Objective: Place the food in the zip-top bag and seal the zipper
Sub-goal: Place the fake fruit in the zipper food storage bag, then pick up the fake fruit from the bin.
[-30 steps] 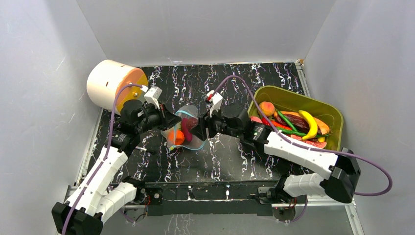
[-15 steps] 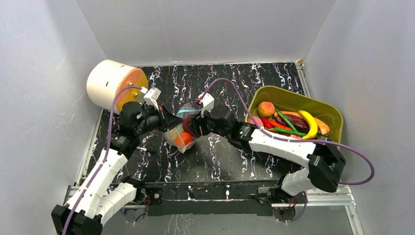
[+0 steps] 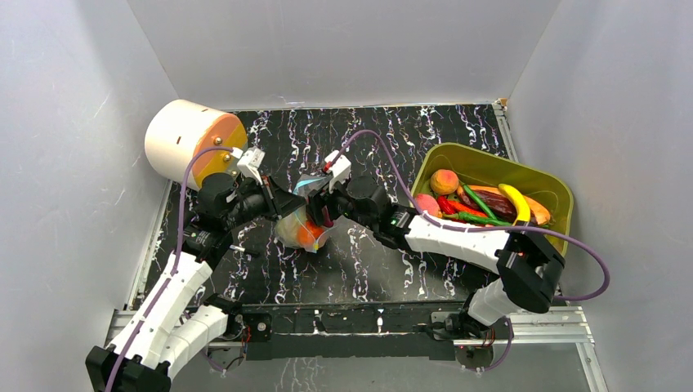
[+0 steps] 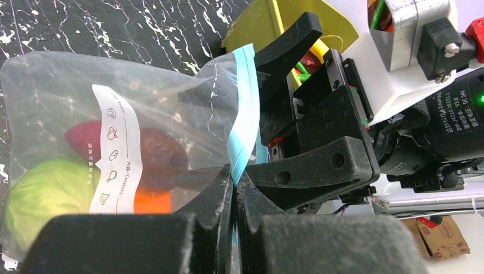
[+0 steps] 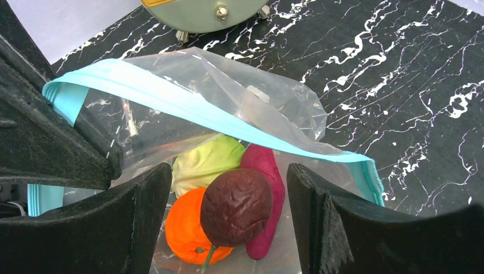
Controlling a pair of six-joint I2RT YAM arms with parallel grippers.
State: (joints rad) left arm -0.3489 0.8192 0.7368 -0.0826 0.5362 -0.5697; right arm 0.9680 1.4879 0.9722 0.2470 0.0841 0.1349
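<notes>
Zip-top bag [image 3: 301,227]: my left gripper [image 4: 234,188] is clamped tight on the zipper [image 4: 245,114]; my right gripper [image 5: 225,177] is spread wide astride the bag's mouth, gripping nothing, food [image 5: 237,208] just ahead

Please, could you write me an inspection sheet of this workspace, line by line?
Surface: black marbled table.
Job's things: bag open, zip strip unsealed; cabbage, orange and sweet potato inside, dark red fruit on top.
Clutter: green bin holding banana, peach, more food; white drum.
Tools: left tool shut on the zip strip; right tool open at the bag mouth.
Cables: purple cables loop from both wrists.
Surroundings: white walls on three sides.
</notes>
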